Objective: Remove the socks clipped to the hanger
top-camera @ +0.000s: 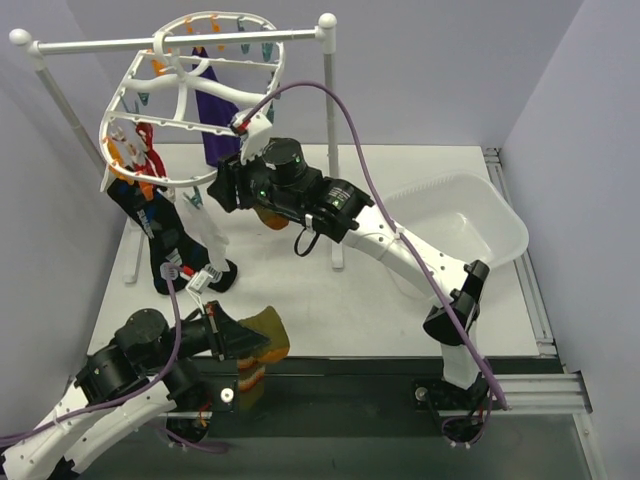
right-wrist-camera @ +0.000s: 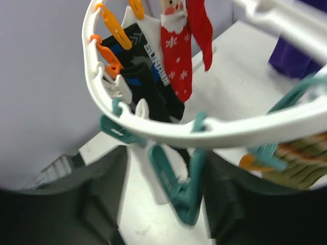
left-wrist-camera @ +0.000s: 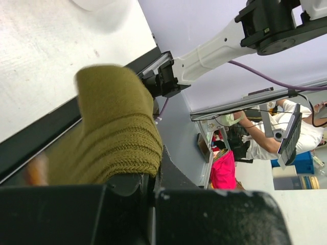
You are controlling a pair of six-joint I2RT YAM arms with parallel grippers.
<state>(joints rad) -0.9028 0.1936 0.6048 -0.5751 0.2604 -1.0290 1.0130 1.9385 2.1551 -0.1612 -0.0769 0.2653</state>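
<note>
Remotely, I saw the left gripper (top-camera: 248, 342) clamped on an olive ribbed knit sock (top-camera: 272, 325), which was off the frame and held up above the near edge of the white table (top-camera: 380, 300), its lower end drooping past that edge. From the left wrist camera the sock bulged out of the dark fingers and filled the middle of the view.

The right gripper (top-camera: 220, 188) hovered at the lower rim of the white plastic oval ring hanger (top-camera: 183, 95), its jaws spread wide and holding nothing. In its wrist view a teal plastic clip (right-wrist-camera: 173, 191) dangled between the two fingers, under the rim; I could not tell whether it touched either one. An olive-and-brown striped sock (right-wrist-camera: 301, 158) hung from the rim just to the right of that clip.

Farther along the ring hung a black-navy sock with blue marks (right-wrist-camera: 148, 87), a red-and-white Santa sock (right-wrist-camera: 179, 56) and a white sock (top-camera: 205, 235), the black and white ones hanging clear above the table. A purple sock (top-camera: 220, 130) hung at the far side. The hanger hooked over a white pole rail (top-camera: 90, 44), and a white plastic basin (top-camera: 515, 235) sat on the table's right side, well apart from it.
</note>
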